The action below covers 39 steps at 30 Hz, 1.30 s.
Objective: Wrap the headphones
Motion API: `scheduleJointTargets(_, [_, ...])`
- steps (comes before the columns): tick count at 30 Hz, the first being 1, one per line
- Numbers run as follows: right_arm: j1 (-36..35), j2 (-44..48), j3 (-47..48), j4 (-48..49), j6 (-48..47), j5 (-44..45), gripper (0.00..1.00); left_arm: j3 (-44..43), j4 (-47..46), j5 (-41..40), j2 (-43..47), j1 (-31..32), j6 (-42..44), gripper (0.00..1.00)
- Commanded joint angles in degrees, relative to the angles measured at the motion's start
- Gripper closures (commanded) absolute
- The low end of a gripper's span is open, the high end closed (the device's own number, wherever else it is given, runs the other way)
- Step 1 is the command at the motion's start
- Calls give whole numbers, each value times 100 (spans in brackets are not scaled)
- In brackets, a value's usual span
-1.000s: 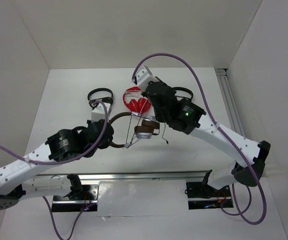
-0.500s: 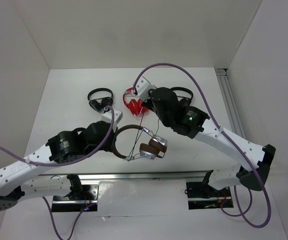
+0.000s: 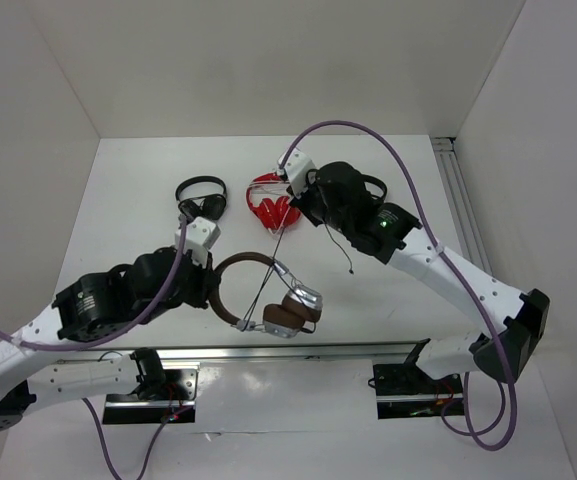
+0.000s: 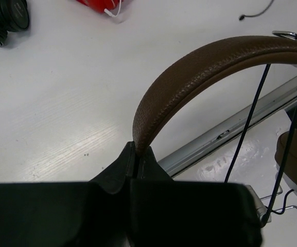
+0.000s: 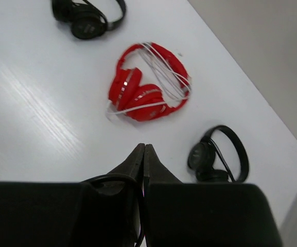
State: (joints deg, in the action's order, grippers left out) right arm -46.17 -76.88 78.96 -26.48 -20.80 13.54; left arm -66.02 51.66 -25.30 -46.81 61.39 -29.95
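Left gripper (image 4: 137,155) is clamped shut on the middle of the brown headband (image 4: 199,67), holding the headphones (image 3: 268,290) near the red headphones (image 3: 273,208), on the side toward the arm bases. Right gripper (image 5: 144,154), its fingers pressed together, pinches the thin dark cable (image 3: 282,245) just beside the red pair, and the cable runs straight from there down to the earcups (image 3: 293,312). One black pair (image 3: 200,196) lies left of the red pair, another (image 3: 373,186) right of it
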Motion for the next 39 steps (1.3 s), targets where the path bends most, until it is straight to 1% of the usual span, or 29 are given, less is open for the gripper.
scheduleJointTargets(1, [179,-29,-195,916,304,-1043,93,-332,55,544,329,75,148,100])
scheduleJointTargets(3, [179,-29,-249,1117,453,-1344,93,-394,2,544,330,75,87,100])
scheduleJointTargets(4, [179,-29,-380,1180,523,-1728,93,-464,63,370,330,75,-18,100])
scheduleJointTargets(6, [179,-29,-530,1477,830,-2125,92,-534,116,245,330,75,-133,100])
scheduleJointTargets(7, [179,-29,-766,1627,953,-2493,92,-587,116,132,330,75,-229,100])
scheduleJointTargets(8, [179,-29,-916,1820,1198,-2636,90,-588,116,61,330,75,-282,100])
scheduleJointTargets(9, [179,-29,-1074,2231,1314,-2724,89,-640,116,-9,330,75,-405,100])
scheduleJointTargets(11, [179,-81,-1575,2655,1594,-2778,89,-702,116,-246,330,75,-554,100])
scheduleJointTargets(12, [179,-81,-1750,3092,1675,-2778,88,-771,116,-317,330,75,-729,100])
scheduleJointTargets(13, [179,-134,-2074,3314,1754,-2865,85,-859,169,-396,382,75,-827,100])
scheduleJointTargets(14, [179,-230,-2217,3516,1824,-2996,83,-860,239,-632,383,75,-932,100])
scheduleJointTargets(15, [231,-300,-2322,3901,2008,-3085,82,-947,239,-739,461,75,-1133,100])
scheduleJointTargets(16, [232,-388,-2480,4070,2105,-3181,80,-1018,292,-853,462,75,-1240,100])
scheduleJointTargets(17, [232,-598,-2534,4220,2184,-3382,80,-1018,292,-1054,540,75,-1345,100])
scheduleJointTargets(18, [232,-722,-2534,4491,2342,-3506,80,-1079,292,-1108,611,75,-1468,100])
scheduleJointTargets(20, [232,-1055,-2587,4721,2492,-3804,80,-1141,292,-1214,611,75,-1592,100])
scheduleJointTargets(21, [232,-1161,-2587,5035,2667,-3893,80,-1202,292,-1266,611,75,-1645,100])
scheduleJointTargets(24, [145,-1530,-2649,5477,2888,-3947,80,-1264,345,-1328,559,75,-1742,100])
scheduleJointTargets(27, [3,-1890,-2597,5540,2888,-3745,80,-1326,345,-1433,506,75,-1803,100])
scheduleJointTargets(30, [-50,-2207,-2596,5758,2958,-3745,79,-1379,345,-1600,506,75,-1926,100])
scheduleJointTargets(33, [-102,-2409,-2727,6075,3107,-3534,79,-1431,345,-1601,506,75,-1926,100])
scheduleJointTargets(39, [-155,-2858,-2807,6566,3292,-3586,79,-1431,459,-1785,567,75,-2102,100])
